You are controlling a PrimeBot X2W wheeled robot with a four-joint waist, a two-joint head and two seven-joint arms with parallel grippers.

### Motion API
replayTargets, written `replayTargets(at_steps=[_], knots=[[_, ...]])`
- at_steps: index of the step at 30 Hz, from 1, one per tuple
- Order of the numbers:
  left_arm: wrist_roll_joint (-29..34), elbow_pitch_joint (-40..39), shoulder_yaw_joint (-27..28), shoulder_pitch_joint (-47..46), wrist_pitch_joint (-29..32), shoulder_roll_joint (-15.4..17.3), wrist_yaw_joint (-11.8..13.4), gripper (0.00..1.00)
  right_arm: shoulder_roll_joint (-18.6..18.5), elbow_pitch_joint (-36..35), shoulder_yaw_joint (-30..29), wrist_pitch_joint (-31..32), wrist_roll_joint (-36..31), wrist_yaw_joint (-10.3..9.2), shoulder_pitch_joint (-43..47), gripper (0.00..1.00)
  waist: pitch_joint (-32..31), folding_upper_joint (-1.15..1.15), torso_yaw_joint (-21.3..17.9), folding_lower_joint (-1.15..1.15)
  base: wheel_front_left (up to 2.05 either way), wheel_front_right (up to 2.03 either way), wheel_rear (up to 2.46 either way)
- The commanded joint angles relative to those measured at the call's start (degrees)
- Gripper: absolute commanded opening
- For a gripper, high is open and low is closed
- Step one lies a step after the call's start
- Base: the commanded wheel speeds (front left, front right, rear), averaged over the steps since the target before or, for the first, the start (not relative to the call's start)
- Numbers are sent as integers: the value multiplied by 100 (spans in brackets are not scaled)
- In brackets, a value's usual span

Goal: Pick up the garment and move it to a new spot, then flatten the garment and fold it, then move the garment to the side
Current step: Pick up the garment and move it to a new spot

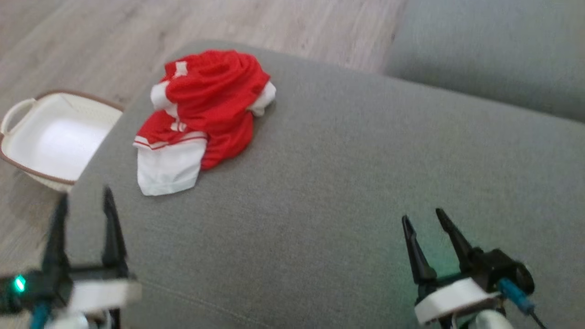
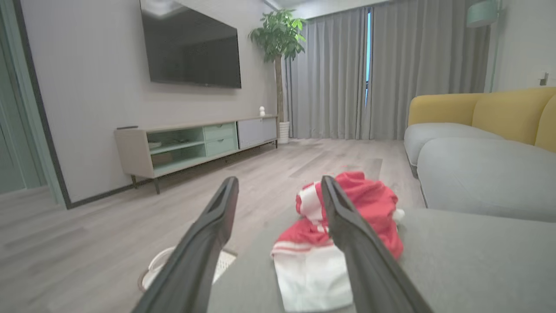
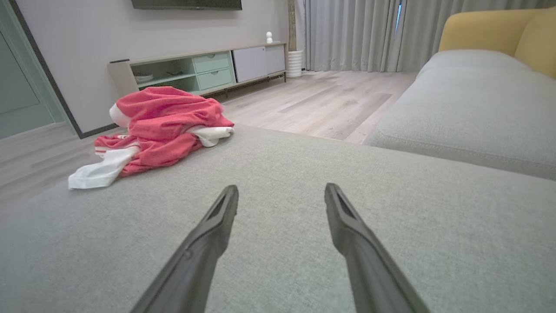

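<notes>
Looking down, you see the garment (image 1: pixel 201 114) crumpled in a red-and-white heap on the grey cushion (image 1: pixel 347 183), near its far left corner. Your left gripper (image 1: pixel 84 195) hovers at the cushion's left edge, jaws apart, empty. Your right gripper (image 1: pixel 422 215), likewise spread and empty, is well apart from the garment. White basket (image 1: pixel 55 137) left of cushion.

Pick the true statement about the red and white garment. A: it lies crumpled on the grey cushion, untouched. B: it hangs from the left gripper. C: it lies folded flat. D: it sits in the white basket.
A: the garment lies bunched on the grey cushion, with the left gripper and right gripper both open and clear of it.
</notes>
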Motion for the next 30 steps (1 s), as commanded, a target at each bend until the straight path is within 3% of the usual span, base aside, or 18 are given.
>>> replayTargets(at_steps=[1,7,12,17,23,30], knots=[[-49,-246,284,-639,-55,154,-10,100,-47,-216,67,-62,-149,-4,-452,100,448,0,-169,0,0,0,0],[-297,232,322,-2534,325,716,-253,100,-126,-355,-122,-62,-741,-4,-792,100,1341,0,-247,0,0,0,0],[-734,1225,-150,-4433,1308,1113,-474,100,-524,-548,-165,-62,-1018,-4,-1039,100,2096,0,-199,0,0,0,0],[-1562,2407,-748,-5918,2387,1415,-514,100,-941,-767,-149,-62,-1175,-4,-1059,100,2587,0,-329,0,0,0,0],[-2301,3634,-1432,-6779,3386,1868,-517,100,-1168,-1012,-223,-62,-1191,-4,-1066,100,2927,0,-718,0,0,0,0],[-3091,4260,-2123,-6770,3595,2015,-518,100,-1149,-1197,-292,-62,-1218,-4,-1059,100,3166,0,-999,0,0,0,0]])
